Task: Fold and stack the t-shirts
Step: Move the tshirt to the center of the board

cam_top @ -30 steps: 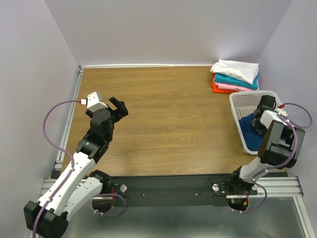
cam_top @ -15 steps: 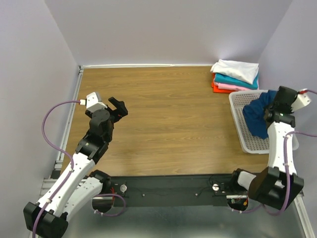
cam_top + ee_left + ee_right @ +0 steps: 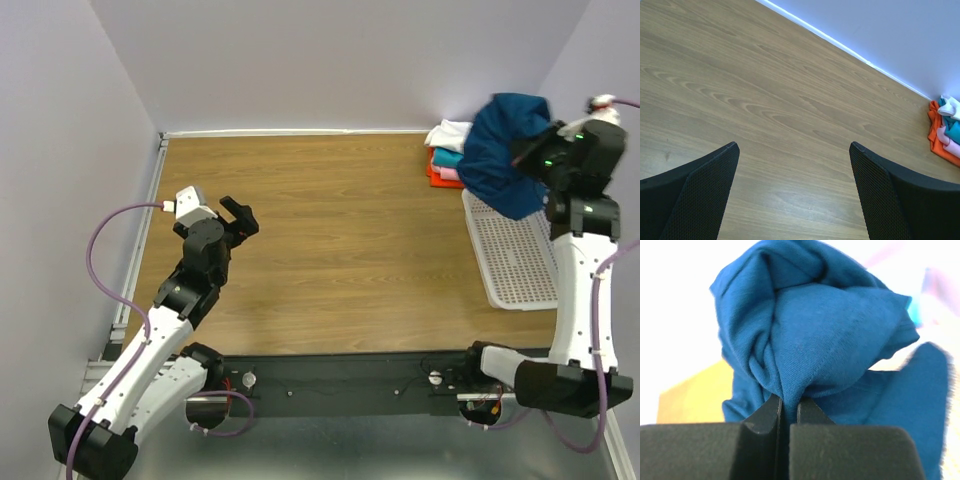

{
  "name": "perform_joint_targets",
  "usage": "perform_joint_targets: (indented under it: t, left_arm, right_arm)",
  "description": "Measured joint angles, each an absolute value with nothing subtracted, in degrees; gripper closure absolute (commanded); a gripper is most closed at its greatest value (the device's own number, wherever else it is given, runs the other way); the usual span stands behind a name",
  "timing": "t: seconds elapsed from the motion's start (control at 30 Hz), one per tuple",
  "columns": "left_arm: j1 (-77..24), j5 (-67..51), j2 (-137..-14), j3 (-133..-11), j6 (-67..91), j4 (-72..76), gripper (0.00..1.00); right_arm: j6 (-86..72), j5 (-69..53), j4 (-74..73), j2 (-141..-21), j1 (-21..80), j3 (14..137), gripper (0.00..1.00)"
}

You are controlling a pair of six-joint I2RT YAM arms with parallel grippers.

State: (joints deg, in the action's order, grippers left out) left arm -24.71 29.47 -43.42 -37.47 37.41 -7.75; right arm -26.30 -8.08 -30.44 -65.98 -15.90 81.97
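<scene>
Now pinching a bunched blue t-shirt [image 3: 500,150] tight in the right jaws, up over the back end of the basket [image 3: 515,255]. Keeping the left jaws spread wide, far left of the basket, over the counter [image 3: 340,220]. Just behind the basket, a stack of folded t-shirts [image 3: 445,160].

White-shelled arms [image 3: 150,345] with black joints and looping purple cables [image 3: 92,250].

A brown wood-grain table [image 3: 330,230] fills the view. A stack of folded t-shirts [image 3: 447,166] lies in its far right corner. A white perforated basket [image 3: 512,257] sits just nearer, along the right edge.
</scene>
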Motion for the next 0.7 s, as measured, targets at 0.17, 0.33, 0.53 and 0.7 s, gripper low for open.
perform_joint_targets:
  t: [0.17, 0.33, 0.53, 0.7]
  left_arm:
    - [-24.71, 28.08, -43.72, -37.50, 38.46, -9.26, 0.02]
    - [-24.71, 26.26, -43.29, -37.08, 40.73, -9.96, 0.02]
    - [-24.71, 24.34, -41.50, -33.45, 44.23, -11.11, 0.02]
    - [-24.71, 22.00, -41.43, -30.72, 45.12, -11.27, 0.02]
  right_arm:
    - [-19.18, -9.76, -29.32, -70.89, 3.01, 82.50, 0.99]
    - [-12.40, -8.80, -27.31, -76.77, 16.32, 81.12, 0.74]
    - [-9.21, -3.29, -22.37, -81.73, 27.88, 70.39, 0.00]
    - [-12.14, 2.46, -19.07, -81.23, 29.56, 59.33, 0.00]
